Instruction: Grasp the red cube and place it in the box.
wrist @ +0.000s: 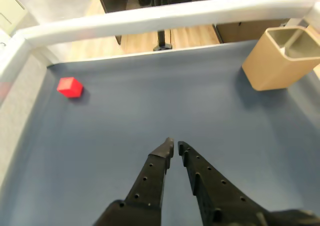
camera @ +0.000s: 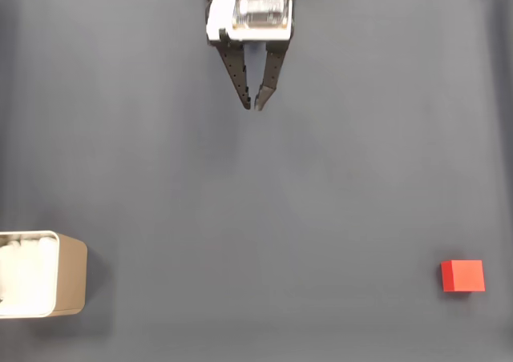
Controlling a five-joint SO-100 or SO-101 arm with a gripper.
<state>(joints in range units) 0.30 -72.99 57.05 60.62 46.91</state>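
Cube (camera: 462, 275) noted as bright red, plain, unpatterned. Box (camera: 70, 274) seen as beige-tan outside, with a white rim and white lining. Mat (camera: 256, 218) recorded as uniform dark blue-grey. Gripper (camera: 252, 105) fingers found black, dotted with rows of small holes; a white and clear housing (camera: 250, 18) is seen above them. A pale grey border (wrist: 165, 16) is seen in the wrist view.

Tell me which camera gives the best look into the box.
The wrist view: the box sits at upper right, slightly cut by the frame's right edge, with its open top, rim and outer walls visible. In the fixed view the box is cut off by the left edge, showing white lining.
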